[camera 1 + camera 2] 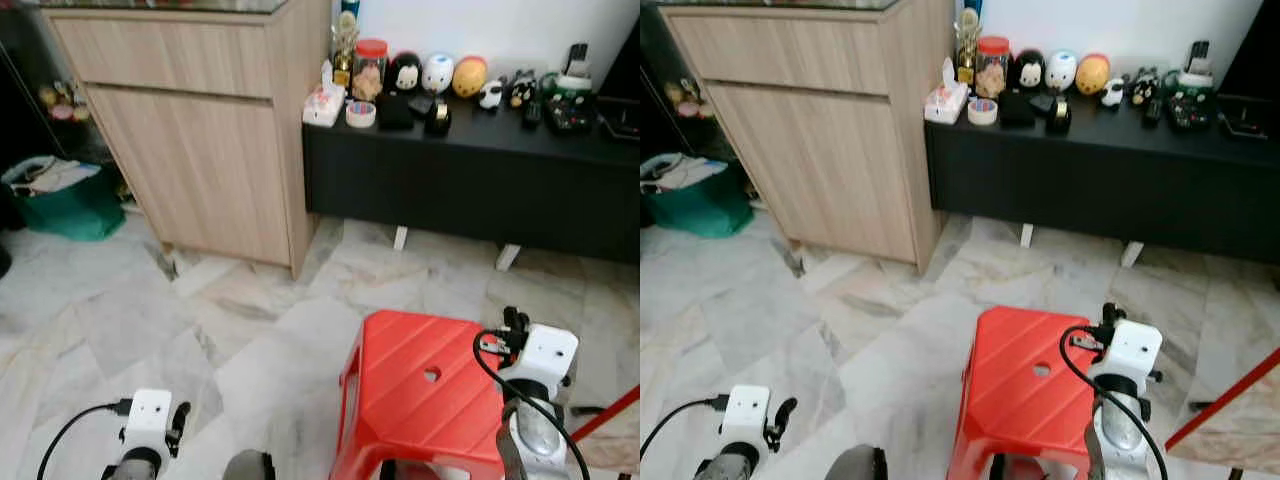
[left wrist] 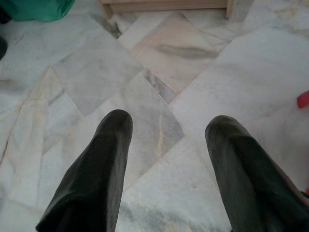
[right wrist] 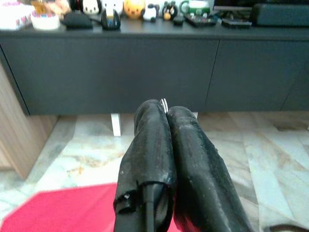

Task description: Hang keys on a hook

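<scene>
Red plastic fills the lower middle of the head views: a stool (image 1: pixel 425 395) stands on the marble floor (image 1: pixel 150 320), and the right gripper (image 3: pixel 166 113) hangs just above its right edge. Ahead, a wooden cabinet (image 1: pixel 200 130) stands beside a low black sideboard (image 1: pixel 470 180) crowded with small figurines (image 1: pixel 437 73) and a jar (image 1: pixel 370 68). No hook can be made out from the head, so the main risk, as I judge it, is that the robot carries the keys along that cluttered sideboard and knocks something off while looking for one.

From the left wrist, the left gripper (image 2: pixel 169 145) hangs low over bare marble with its two black fingers (image 2: pixel 104 164) spread well apart, holding nothing and touching nothing. A green bag (image 2: pixel 34 7) lies at the far edge, near the foot of the cabinet.

From the right wrist, the fingers are pressed tightly together, and a thin sliver of bright metal (image 3: pixel 163 103) pokes out between their tips. It is too small to name with certainty, but it is probably the keys, pinched at their very end. So shallow a hold looks fragile: a jolt while walking or a tilt of the wrist could let them slip out onto the stool or the floor.
</scene>
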### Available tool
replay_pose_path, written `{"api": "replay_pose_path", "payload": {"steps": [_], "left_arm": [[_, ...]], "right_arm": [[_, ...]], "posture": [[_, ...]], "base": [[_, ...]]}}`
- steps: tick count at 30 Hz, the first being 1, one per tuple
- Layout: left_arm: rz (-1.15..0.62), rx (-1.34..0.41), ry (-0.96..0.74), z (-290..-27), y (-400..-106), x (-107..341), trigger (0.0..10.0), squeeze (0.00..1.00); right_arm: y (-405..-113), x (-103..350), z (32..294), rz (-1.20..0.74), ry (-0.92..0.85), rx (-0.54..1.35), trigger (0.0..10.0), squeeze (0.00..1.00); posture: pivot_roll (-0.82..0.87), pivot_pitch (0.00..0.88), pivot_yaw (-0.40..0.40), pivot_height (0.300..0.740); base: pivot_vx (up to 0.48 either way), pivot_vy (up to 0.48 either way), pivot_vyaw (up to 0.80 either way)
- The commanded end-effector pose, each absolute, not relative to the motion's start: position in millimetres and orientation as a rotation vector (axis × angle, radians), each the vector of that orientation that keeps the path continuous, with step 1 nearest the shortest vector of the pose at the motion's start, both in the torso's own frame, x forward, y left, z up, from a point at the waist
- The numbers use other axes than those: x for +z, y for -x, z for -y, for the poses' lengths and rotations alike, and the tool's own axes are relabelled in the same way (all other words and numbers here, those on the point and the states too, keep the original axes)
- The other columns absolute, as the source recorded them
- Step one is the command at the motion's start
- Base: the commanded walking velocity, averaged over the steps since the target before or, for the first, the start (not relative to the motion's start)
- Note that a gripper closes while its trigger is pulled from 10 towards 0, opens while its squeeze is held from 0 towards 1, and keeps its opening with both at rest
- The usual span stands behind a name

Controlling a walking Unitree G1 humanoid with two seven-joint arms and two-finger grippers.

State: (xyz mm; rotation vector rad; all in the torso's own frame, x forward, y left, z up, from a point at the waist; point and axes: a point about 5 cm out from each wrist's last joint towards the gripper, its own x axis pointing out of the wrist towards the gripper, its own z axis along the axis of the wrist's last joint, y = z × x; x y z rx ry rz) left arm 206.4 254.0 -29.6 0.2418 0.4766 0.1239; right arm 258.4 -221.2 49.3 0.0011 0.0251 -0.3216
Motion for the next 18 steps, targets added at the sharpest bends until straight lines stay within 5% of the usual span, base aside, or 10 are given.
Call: {"api": "replay_pose_path", "payload": {"steps": [1,10,18], "left_arm": [[-0.487,0.127,-0.248,-254.1,-204.5,-32.7,10.0,0.00],[-0.551,0.116,-0.257,-252.1,-195.6,-43.3,10.0,0.00],[-0.687,0.100,-0.237,-242.2,-178.9,-62.6,10.0,0.00]], "right_arm": [[-260.3,54.0,218.9,-0.019,0.001,-0.319,10.0,0.00],[-242.6,12.2,234.6,-0.219,0.025,-0.347,10.0,0.00],[-198.1,-59.5,224.0,-0.690,-0.086,-0.245,10.0,0.00]], "posture": [[0.05,0.000,-0.018,0.689],[0.07,0.000,-0.034,0.740],[0.05,0.000,-0.041,0.740]], "base": [[0.000,0.000,0.00],[0.000,0.000,0.00],[0.000,0.000,0.00]]}}
